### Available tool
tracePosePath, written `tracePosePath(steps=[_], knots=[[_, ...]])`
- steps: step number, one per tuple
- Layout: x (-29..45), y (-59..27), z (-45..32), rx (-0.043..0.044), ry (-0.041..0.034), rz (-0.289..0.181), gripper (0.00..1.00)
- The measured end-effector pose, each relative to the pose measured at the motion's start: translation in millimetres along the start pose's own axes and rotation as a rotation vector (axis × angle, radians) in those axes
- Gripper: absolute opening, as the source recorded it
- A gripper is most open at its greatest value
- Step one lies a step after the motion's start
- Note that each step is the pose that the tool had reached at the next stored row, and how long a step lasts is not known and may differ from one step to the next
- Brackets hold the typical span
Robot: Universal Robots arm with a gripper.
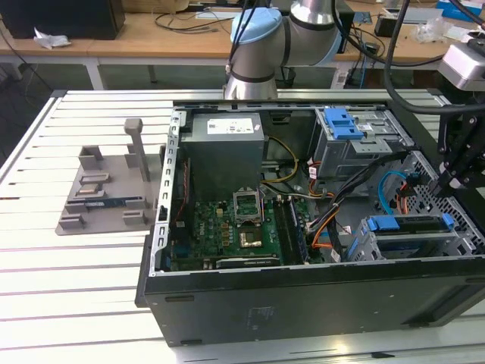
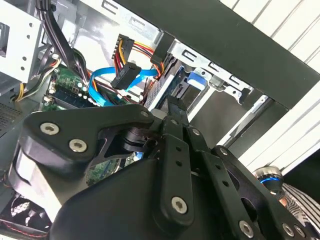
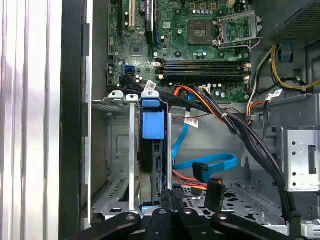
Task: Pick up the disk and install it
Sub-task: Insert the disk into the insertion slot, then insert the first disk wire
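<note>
**Figure.** The open computer case (image 1: 303, 292) lay on its side on a slatted table (image 1: 68, 280), so we looked straight down into its bays. In the exterior view the gripper (image 1: 458, 178) hung over the case at about three o'clock. The disk (image 1: 402, 224) sat at about four o'clock, standing on edge in the lower drive cage (image 1: 371, 246) inside its blue frame.

In the first wrist view the disk (image 3: 152, 150) appeared as a narrow dark slab between the cage's metal rails. We judged that the blue tab at its end was there to guide and latch it. The gripper (image 3: 175, 200) hung above the case's edge, clear of the disk and off to the side of its long axis, towards the loose cables. We could not tell whether the gripper was open or closed.

A blue data cable (image 3: 215, 161) and a bundle of power leads (image 3: 220, 117) lay loose beside the bay, not plugged into the disk.

White stickers marked the power supply (image 1: 226, 144) at twelve o'clock, and small white tags marked the leads. We could read no print on any of them.
</note>
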State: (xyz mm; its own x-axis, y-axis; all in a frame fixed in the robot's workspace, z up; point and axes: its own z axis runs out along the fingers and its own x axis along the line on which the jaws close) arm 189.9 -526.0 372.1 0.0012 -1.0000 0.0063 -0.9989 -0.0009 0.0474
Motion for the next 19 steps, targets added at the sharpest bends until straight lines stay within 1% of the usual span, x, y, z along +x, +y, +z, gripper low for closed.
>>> tracePosePath(steps=[6, 9, 10, 11, 13, 14, 15, 16, 17, 18, 19], knots=[[-0.1, -0.4, 0.0, 0.0, 0.0, 0.0, 0.11], [-0.1, -0.5, 0.0, 0.0, 0.0, 0.0, 0.3], [-0.4, -0.5, 0.0, 0.0, 0.0018, 0.0, 0.3], [-4.7, -1.2, 0.5, -0.0001, 0.0028, 0.0, 0.3], [-15.5, -1.5, 1.8, -0.0002, 0.0029, 0.0, 0.3], [-24.2, -1.6, 3.6, -0.0003, 0.0026, 0.0, 0.3], [-30.9, -1.7, 5.5, -0.0003, 0.0027, 0.0, 0.3], [-35.3, -1.7, 6.7, -0.0003, 0.0027, 0.0, 0.3], [-43.0, -1.8, 8.5, -0.0003, 0.0028, 0.0, 0.3], [-45.3, -1.9, 9.2, -0.0002, 0.0039, 0.0, 0.3], [-46.6, -1.9, 10.1, -0.0003, 0.0092, 0.0, 0.3]])
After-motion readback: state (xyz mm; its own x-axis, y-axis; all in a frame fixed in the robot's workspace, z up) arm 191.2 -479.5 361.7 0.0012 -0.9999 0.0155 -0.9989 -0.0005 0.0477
